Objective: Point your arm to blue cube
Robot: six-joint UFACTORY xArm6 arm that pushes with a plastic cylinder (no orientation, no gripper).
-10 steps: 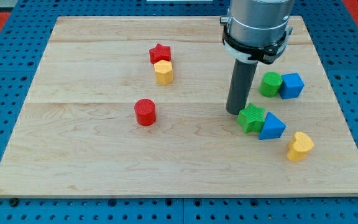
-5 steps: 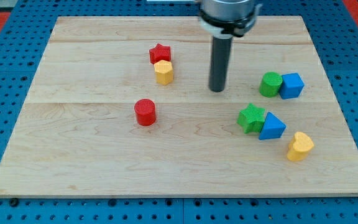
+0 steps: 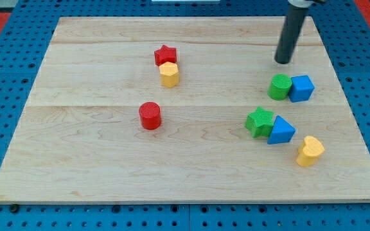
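The blue cube [image 3: 302,88] sits at the board's right, touching a green cylinder [image 3: 279,86] on its left. My tip [image 3: 282,61] is above the green cylinder in the view, up and to the left of the blue cube, apart from both.
A green star-like block [image 3: 260,121] touches a blue triangle block [image 3: 281,131], with a yellow heart-like block [image 3: 309,151] below right. A red star [image 3: 165,55] sits above a yellow hexagon block [image 3: 169,74]. A red cylinder [image 3: 149,115] stands mid-left on the wooden board [image 3: 95,167].
My tip moved from beside the green star-like block up and left, then right and up to a spot above the green cylinder. No block has moved.
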